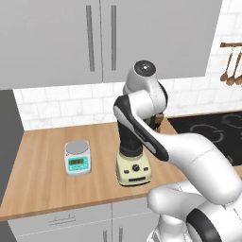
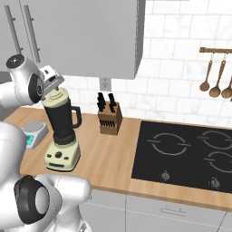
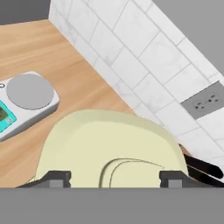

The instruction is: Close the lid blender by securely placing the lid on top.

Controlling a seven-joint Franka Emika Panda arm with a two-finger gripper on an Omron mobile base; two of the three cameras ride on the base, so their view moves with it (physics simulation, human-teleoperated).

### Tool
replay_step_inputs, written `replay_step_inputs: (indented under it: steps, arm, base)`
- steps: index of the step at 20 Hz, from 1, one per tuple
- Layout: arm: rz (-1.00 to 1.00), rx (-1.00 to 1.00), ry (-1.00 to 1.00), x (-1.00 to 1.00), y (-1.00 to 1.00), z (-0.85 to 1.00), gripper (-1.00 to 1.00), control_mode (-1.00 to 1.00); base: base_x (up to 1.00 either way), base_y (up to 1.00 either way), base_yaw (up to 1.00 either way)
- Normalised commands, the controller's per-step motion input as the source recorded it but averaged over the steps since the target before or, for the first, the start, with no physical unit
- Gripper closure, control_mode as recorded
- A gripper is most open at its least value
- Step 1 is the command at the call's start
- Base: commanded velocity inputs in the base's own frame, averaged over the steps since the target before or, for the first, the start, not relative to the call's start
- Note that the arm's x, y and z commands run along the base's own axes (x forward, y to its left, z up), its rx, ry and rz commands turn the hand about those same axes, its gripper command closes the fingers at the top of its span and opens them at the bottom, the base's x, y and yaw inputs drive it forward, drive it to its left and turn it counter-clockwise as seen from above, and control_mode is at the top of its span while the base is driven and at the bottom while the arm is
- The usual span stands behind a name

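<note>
You have the pincer (image 2: 53, 89) just above the blender (image 2: 62, 131) on the counter (image 2: 104, 154), so the lid (image 2: 55, 96) can settle squarely onto the jar's mouth. The lid sits right under the pincer, knob between the two spread fingertips (image 3: 54, 178); whether they grip it, you cannot tell.

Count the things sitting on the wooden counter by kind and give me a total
Blender: 1
Lid, on the blender's jar: 1
Scale: 1
Knife block: 1
Total: 4
</note>
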Motion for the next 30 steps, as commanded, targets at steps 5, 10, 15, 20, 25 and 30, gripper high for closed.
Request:
replay_step_inputs:
  steps: [5, 10, 15, 20, 25, 30]
  arm:
    - [0.00, 0.00, 0.00, 0.00, 0.15, 0.00, -1.00, -1.00]
    - [0.00, 0.02, -0.02, 0.00, 0.01, 0.00, -1.00, -1.00]
    - [0.00, 0.03, -0.12, -0.05, 0.00, 0.07, -1.00, -1.00]
    - [0.00, 0.05, -0.14, -0.34, 0.00, 0.13, -1.00, -1.00]
    - [0.00, 0.05, -0.06, -0.55, 0.00, 0.00, -1.00, -1.00]
    - [0.00, 0.05, 0.00, -0.47, -0.06, 0.01, -1.00, -1.00]
  base:
    - [0.00, 0.00, 0.00]
    - [0.00, 0.00, 0.00]
    - [0.00, 0.00, 0.00]
    - [0.00, 0.00, 0.00]
    - [0.00, 0.00, 0.00]
    - [0.00, 0.00, 0.00]
